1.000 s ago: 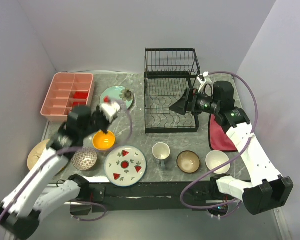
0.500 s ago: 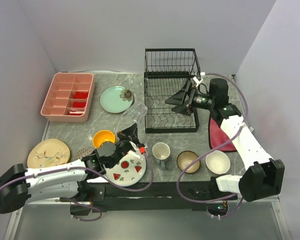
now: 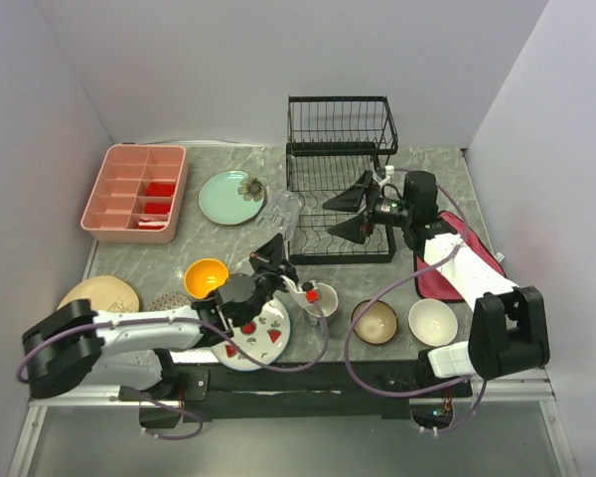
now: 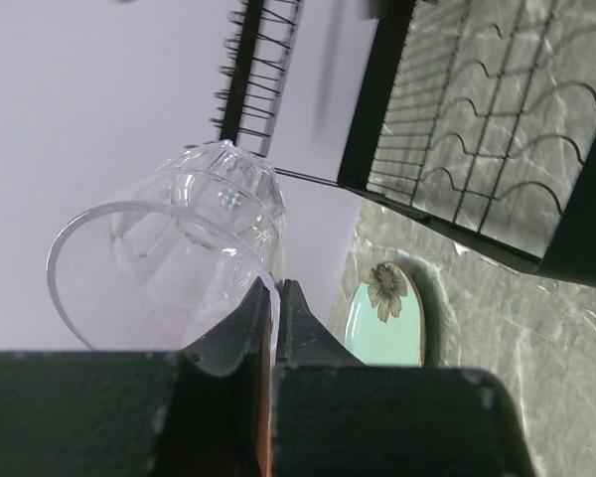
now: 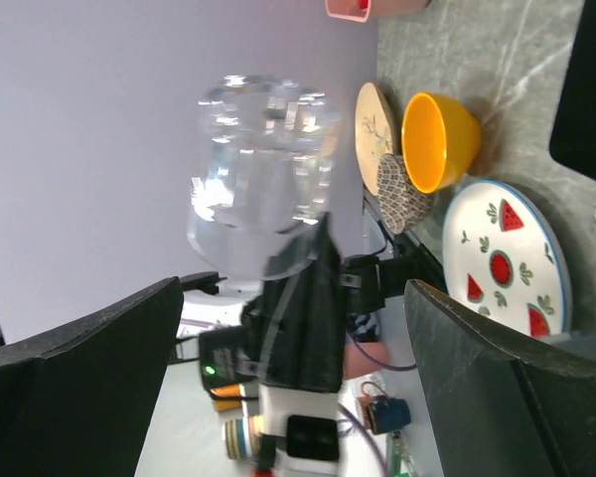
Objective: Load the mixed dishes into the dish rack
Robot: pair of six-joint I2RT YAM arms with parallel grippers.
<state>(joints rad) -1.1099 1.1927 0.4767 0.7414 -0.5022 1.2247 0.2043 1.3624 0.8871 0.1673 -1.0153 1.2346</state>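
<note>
The pink compartment tray (image 3: 134, 194) sits at the far left corner of the bench. Along the near edge, starting from the left, lie the tan plate (image 3: 91, 293), the patterned bowl (image 3: 169, 300), partly hidden by the left arm, and the orange bowl (image 3: 206, 277) just beside it. The white watermelon-print plate (image 3: 258, 343) is next, under that arm's wrist. The mint floral plate (image 3: 231, 197) lies farther back, between the tray and the rack.

The left gripper (image 3: 275, 242) is clenched on the rim of the clear glass (image 3: 285, 211), the rim pinched between its fingers (image 4: 248, 318). It holds the glass tilted and off the bench, just left of the dish rack (image 3: 340, 179).

The rack stands at the middle of the far edge. The right gripper (image 3: 344, 209) hangs over its lower tray with jaws spread wide, grasping nothing and facing the glass.

Near the front edge to the right are the white mug (image 3: 323, 298), the brown bowl (image 3: 374, 321) and the white bowl (image 3: 433, 322). The red cloth (image 3: 447, 268) lies by the right edge, under the right arm.
</note>
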